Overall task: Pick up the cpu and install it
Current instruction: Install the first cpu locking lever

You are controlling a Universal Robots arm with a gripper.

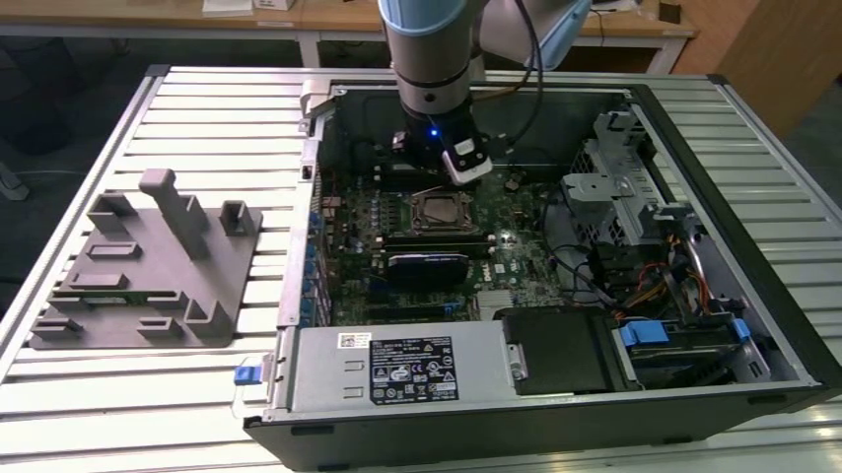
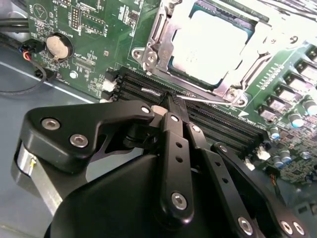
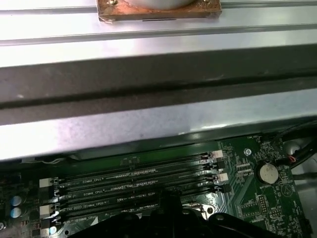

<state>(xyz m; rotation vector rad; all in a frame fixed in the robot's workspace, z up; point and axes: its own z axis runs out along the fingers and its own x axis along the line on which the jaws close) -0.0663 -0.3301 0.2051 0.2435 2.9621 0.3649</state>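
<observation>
Cpu (image 2: pixel 208 42) is already sitting in the socket (image 1: pixel 439 211) on the motherboard (image 1: pixel 520 258), silvery top plate up, metal frame around it. In the exterior view that socket is mid-board, just nearer the camera than the arm's tool.

Gripper (image 2: pixel 171 106) hangs above the memory slots (image 3: pixel 133 186) just beside the socket, not touching the chip. In the second wrist view the jaws look brought together with nothing between them, tips meeting over the slots; so the chip looks released, not carried.

Computer case (image 1: pixel 736 296) lies on its side, open face up, on the slatted desk (image 1: pixel 197 108). My read: that gives the arm straight-down access to the board. Grey fixture tray (image 1: pixel 145 266) sits on the desk to the exterior view's left, well apart from the case. I see no chip on it, which fits the cpu having been moved to the board.

Cannot tell whether the socket's retention frame is latched.
</observation>
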